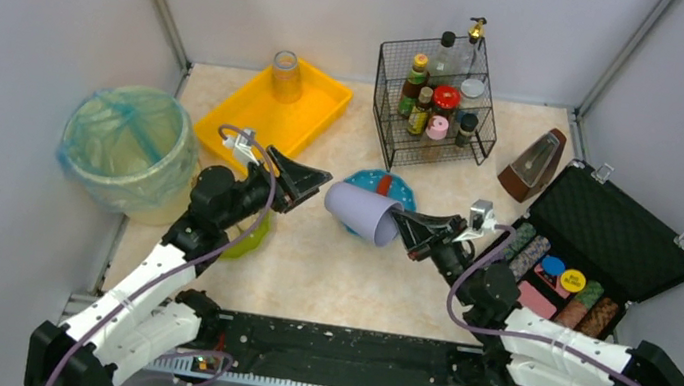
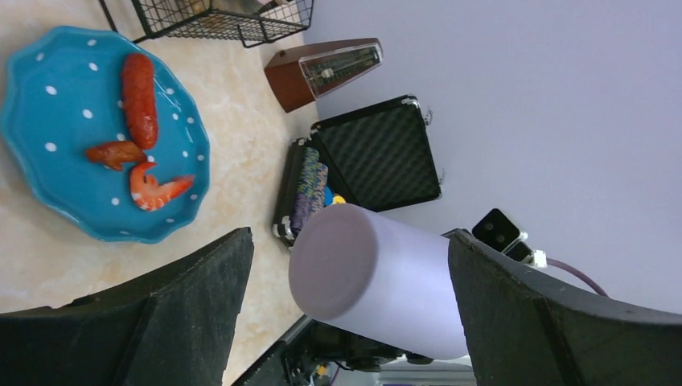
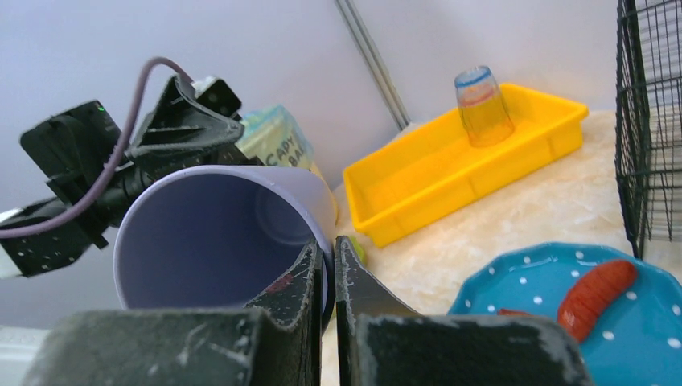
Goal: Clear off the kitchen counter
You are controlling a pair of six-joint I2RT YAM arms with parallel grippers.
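A lilac cup [image 1: 363,212] hangs on its side above the kitchen counter [image 1: 347,275]. My right gripper [image 1: 406,228] is shut on the cup's rim [image 3: 325,241], one finger inside the cup [image 3: 217,241] and one outside. My left gripper [image 1: 304,180] stands open right at the cup's closed bottom. In the left wrist view the cup [image 2: 378,281] lies between the two wide-apart fingers [image 2: 201,297], close to the right one; contact cannot be told. A blue dotted plate [image 2: 72,137] with a sausage and shrimp sits on the counter behind the cup.
A yellow tray [image 1: 278,113] holding an upturned glass [image 1: 285,74] stands at the back left, with a bag-lined bin [image 1: 127,148] left of it. A wire rack of bottles [image 1: 437,100], a metronome [image 1: 532,165] and an open chip case [image 1: 591,258] fill the right.
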